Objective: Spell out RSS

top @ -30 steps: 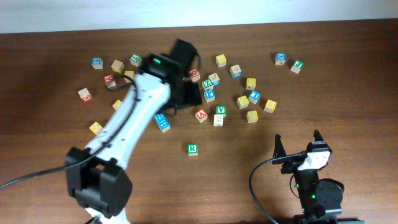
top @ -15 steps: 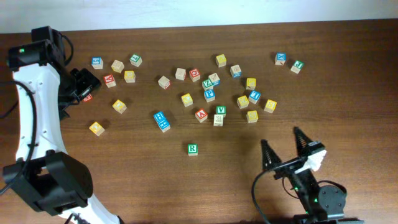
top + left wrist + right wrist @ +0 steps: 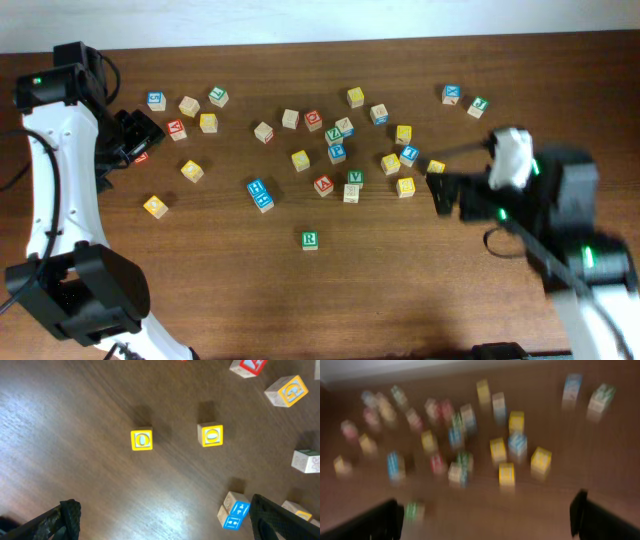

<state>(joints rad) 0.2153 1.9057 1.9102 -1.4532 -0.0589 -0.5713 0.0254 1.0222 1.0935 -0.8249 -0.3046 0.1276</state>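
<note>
**A:** What has changed in the last second?

**B:** Both arms. The left arm was stretched over the middle of the scatter of wooden letter cubes. It swung out to 9 o'clock and has held there since. The left gripper has its jaws wide apart and empty. It is above a pair of yellow wooden cubes whose letters look rounded rather than S-shaped, as far as I can tell.

**A:** And the other side?

**B:** The right arm was parked at 5 o'clock. Now the right gripper has swept up to the 3 o'clock edge of the scatter, jaws apart with nothing between them. Its wrist view is smeared, so I judge it to be mid-swing.

**A:** Where are the letters?

**B:** Unmoved. The green-faced wooden cube with white R lies alone on the dark wooden worktop, at 6 o'clock of the scatter. Several yellow-faced wooden cubes sit near the right jaws, but the print is too small to tell which carry S.

**A:** What does that mean for the task?

**B:** The word isn't started. The right arm looks to be taking the first pick.
</note>
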